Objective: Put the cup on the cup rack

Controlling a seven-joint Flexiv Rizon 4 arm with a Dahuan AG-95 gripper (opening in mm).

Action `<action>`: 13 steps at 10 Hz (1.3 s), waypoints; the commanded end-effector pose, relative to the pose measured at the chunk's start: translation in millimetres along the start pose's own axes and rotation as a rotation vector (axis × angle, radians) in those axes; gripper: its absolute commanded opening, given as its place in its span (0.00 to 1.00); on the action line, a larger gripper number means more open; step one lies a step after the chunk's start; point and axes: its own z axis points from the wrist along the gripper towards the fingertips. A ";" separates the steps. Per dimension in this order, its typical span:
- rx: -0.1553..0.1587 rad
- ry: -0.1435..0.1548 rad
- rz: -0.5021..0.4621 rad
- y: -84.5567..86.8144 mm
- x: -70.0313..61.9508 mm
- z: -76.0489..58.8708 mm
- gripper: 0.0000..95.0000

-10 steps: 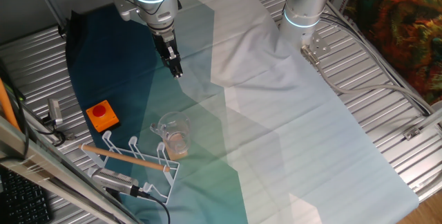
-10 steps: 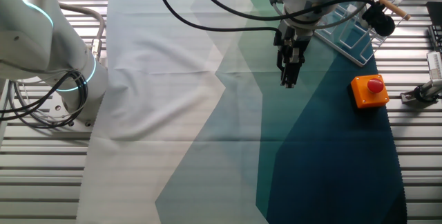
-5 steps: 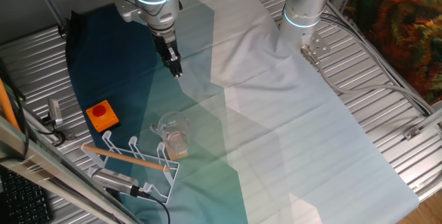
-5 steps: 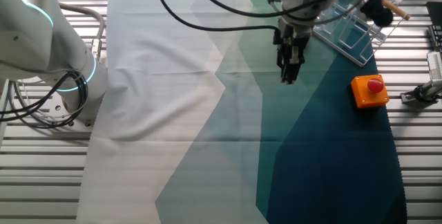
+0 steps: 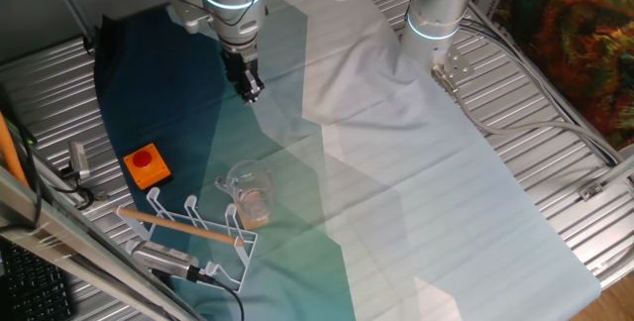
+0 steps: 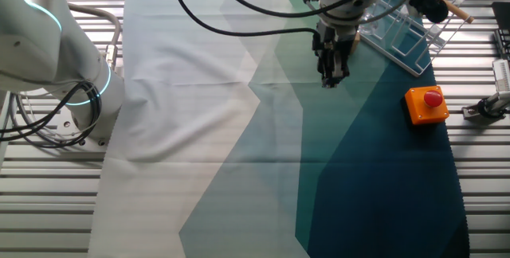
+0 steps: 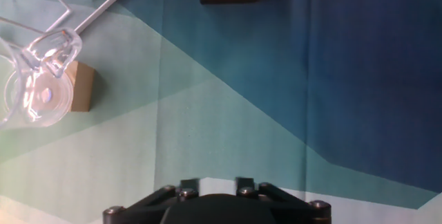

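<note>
Gripper (image 5: 252, 91) hung above the cloth holding nothing; the jaws stood only partly open. Well ahead of it the cup (image 5: 245, 182) sat ungrasped beside a wooden block (image 7: 82, 88). Beyond, the cup rack (image 5: 188, 224) stood empty. Grasp and placement remained.

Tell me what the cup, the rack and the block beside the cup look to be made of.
Cup: clear glass or hard plastic, glossy; the cloth shows through it and its rim glints. Which of the two, I cannot tell.
Rack: thin white wire, probably coated metal, with a pale, matte, apparently wooden rod across it.
Block: tan, matte, flat-faced, likely wood.
</note>
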 end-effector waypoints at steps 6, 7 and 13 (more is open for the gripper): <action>-0.002 0.001 -0.005 -0.2 1.3 -0.6 0.00; -0.003 0.002 -0.006 -0.2 0.9 -0.7 0.00; -0.017 0.018 -0.015 -0.8 -15.9 3.7 0.00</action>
